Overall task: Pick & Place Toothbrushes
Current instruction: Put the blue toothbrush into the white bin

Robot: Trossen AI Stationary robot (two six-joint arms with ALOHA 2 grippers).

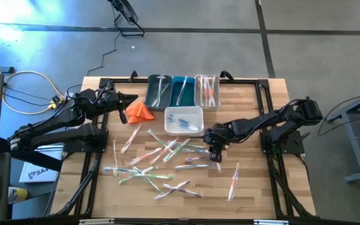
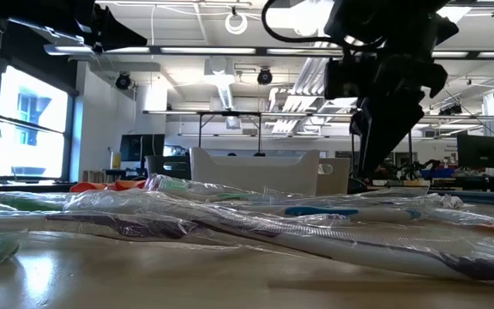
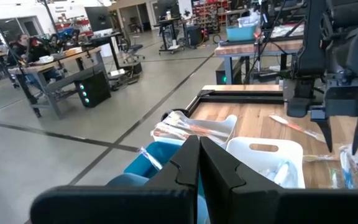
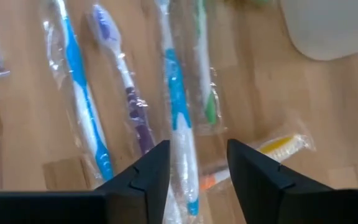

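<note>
Several wrapped toothbrushes (image 1: 155, 159) lie scattered flat on the wooden table, and one orange-handled one (image 1: 233, 181) lies apart toward the right. My right gripper (image 1: 215, 154) points down over the right end of the pile, open. In its wrist view the gripper (image 4: 197, 165) has a blue-and-white toothbrush (image 4: 178, 118) running lengthwise under the gap between its fingers, with a purple one (image 4: 126, 87) and a green one (image 4: 207, 93) beside it. In the low view it (image 2: 382, 163) hangs just above the wrappers. My left gripper (image 1: 132, 99) waits shut at the table's far left, by the orange cloth (image 1: 139, 110).
Along the far edge stand a dark green bin (image 1: 160, 92), a blue bin (image 1: 182, 90) and a clear bin (image 1: 207, 92), each holding toothbrushes. A white bin (image 1: 184, 119) with blue ones sits in front of them, close to my right gripper. Bare wood lies at the near right.
</note>
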